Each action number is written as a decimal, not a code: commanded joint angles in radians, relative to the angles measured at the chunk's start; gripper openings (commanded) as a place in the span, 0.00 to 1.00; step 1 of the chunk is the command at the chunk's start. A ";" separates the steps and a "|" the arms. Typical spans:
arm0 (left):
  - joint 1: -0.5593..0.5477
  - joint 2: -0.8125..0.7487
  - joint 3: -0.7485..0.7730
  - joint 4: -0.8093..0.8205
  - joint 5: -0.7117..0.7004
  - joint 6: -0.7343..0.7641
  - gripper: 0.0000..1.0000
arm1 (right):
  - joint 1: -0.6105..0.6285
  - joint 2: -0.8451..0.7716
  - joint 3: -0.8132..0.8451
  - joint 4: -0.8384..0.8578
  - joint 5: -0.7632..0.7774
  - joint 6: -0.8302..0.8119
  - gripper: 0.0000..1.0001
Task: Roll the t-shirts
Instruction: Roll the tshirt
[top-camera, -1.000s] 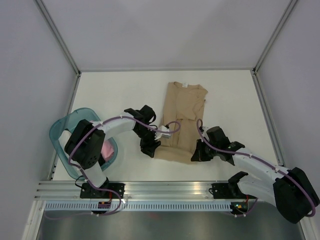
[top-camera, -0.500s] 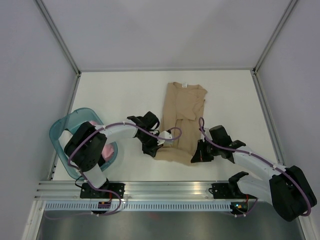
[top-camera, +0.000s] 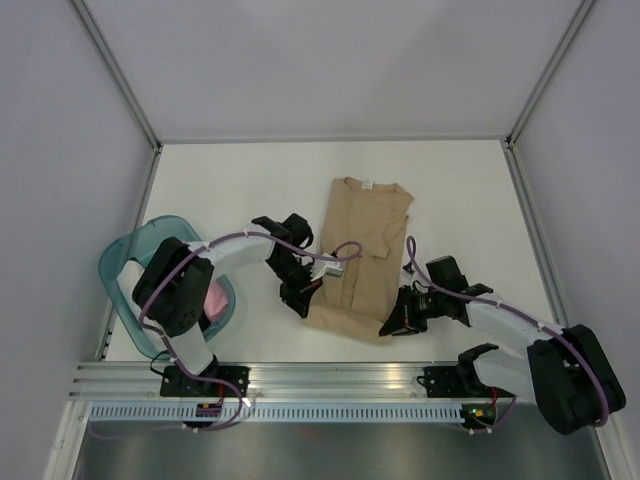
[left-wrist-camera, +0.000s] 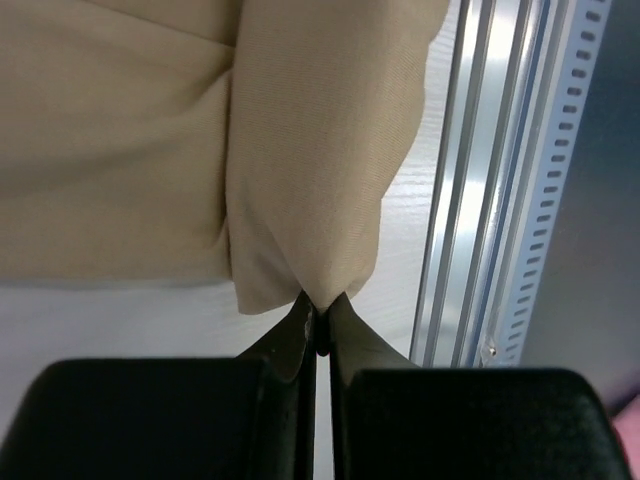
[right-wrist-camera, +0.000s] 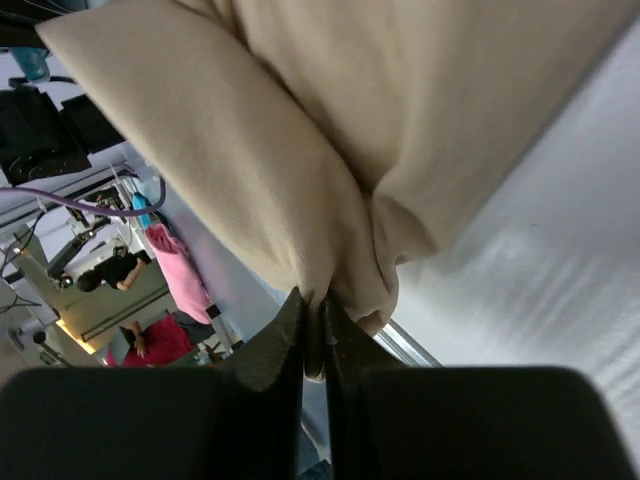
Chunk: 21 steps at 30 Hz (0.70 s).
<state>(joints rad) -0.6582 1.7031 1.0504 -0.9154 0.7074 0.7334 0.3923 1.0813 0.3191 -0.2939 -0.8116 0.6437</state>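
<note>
From above: a matte white table (top-camera: 230, 190), boxed in by pale grey walls (top-camera: 60, 150), with a ribbed aluminium rail (top-camera: 330, 378) running along the bottom of the frame. Centre frame lies the tan t-shirt (top-camera: 358, 255), soft plain cloth folded into a long narrow panel, collar toward the top. There's a small white neck label (top-camera: 366, 183), too tiny to read. At lower left sits a translucent teal plastic basket (top-camera: 125, 262) with a pink bundle (top-camera: 212, 298) inside. The left gripper (top-camera: 305, 298) is at the shirt's lower left corner and the right gripper (top-camera: 392, 325) at its lower right corner.

Over to the left wrist camera: the left gripper (left-wrist-camera: 318, 318) is pinched tight on a corner of the tan t-shirt (left-wrist-camera: 320, 150), a point of cloth caught between the black tips. The fabric is smooth with one soft fold. White table (left-wrist-camera: 120, 320) shows below it, and the slotted rail (left-wrist-camera: 500, 180) runs down the right side.

Right wrist camera now: the right gripper (right-wrist-camera: 312, 325) is clamped on a bunched edge of the tan t-shirt (right-wrist-camera: 420, 110), whose creases gather at the tips. The glossy white table (right-wrist-camera: 530, 270) fills the right of the frame. The background at left is blurred.
</note>
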 joint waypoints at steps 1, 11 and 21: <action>0.046 0.079 0.086 -0.014 0.052 0.026 0.02 | -0.072 0.100 0.095 -0.022 -0.054 -0.085 0.17; 0.066 0.148 0.119 -0.017 0.018 0.051 0.02 | -0.175 0.167 0.287 -0.246 0.136 -0.286 0.49; 0.075 0.165 0.128 -0.017 0.003 0.046 0.02 | -0.159 -0.069 0.264 -0.349 0.210 -0.236 0.49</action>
<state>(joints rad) -0.5907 1.8484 1.1393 -0.9276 0.7086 0.7437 0.2226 1.0515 0.5930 -0.5728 -0.6476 0.3882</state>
